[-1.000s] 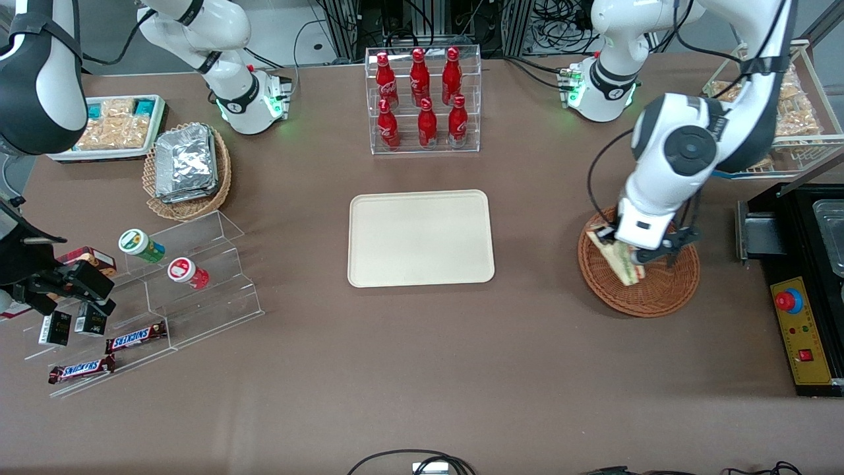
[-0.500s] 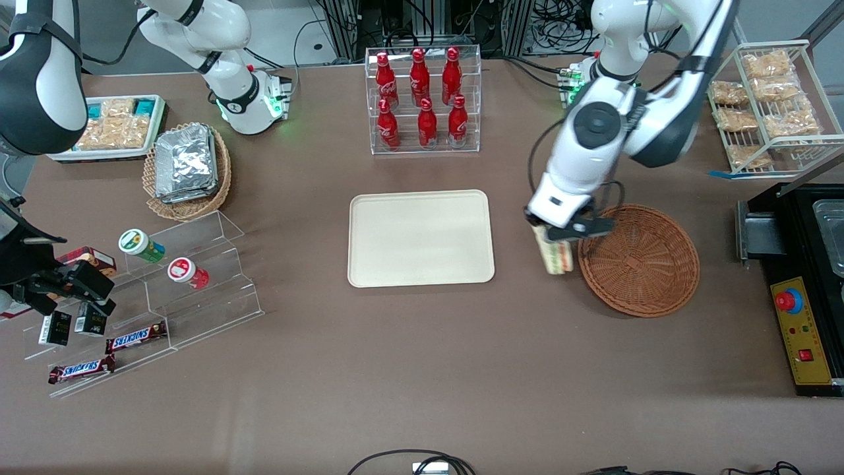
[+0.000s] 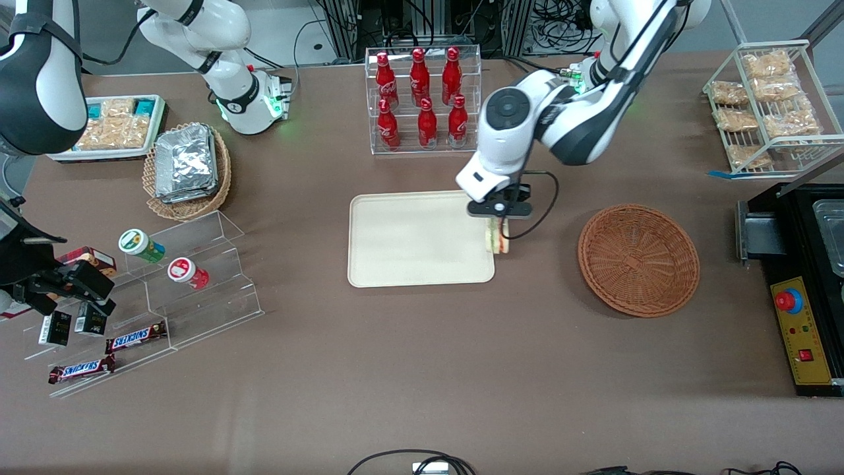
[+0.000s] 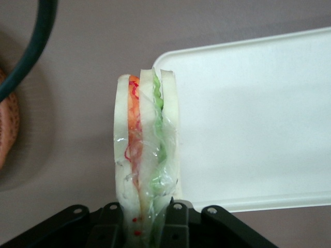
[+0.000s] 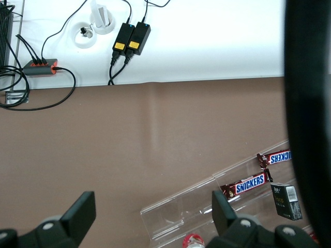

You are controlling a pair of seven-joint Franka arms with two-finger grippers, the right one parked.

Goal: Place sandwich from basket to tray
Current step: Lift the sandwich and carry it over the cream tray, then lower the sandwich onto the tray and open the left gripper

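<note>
Front and wrist views of the working arm over the brown tabletop [image 3: 422,369]. The tool [image 3: 499,219] hangs above the edge of the tray [image 3: 409,239] that faces the basket [image 3: 638,259], its fingers [image 4: 111,227] clamped on the sandwich [image 3: 498,240] — one pad against each bread face, as the wrist view shows. The sandwich [image 4: 146,155] is held off the surface, projecting from the tool with its layers on edge: pale bread outside, an orange-red layer on one side and green on the other, all under clear wrap. Beneath it, the rounded corner and low rim of the cream tray [image 4: 248,129] lie partly under the sandwich, so that part of the wedge is over the tray and the rest over bare tabletop [image 4: 83,62].

The reddish-brown wicker basket stands well apart from the tool, toward the working arm's end of the tabletop, with nothing visible in it; a sliver of its rim [image 4: 6,129] appears in the wrist view beside a dark cable [image 4: 31,46]. A clear rack of red bottles [image 3: 422,99] stands farther from the front camera than the tool — near it, but not touching.
</note>
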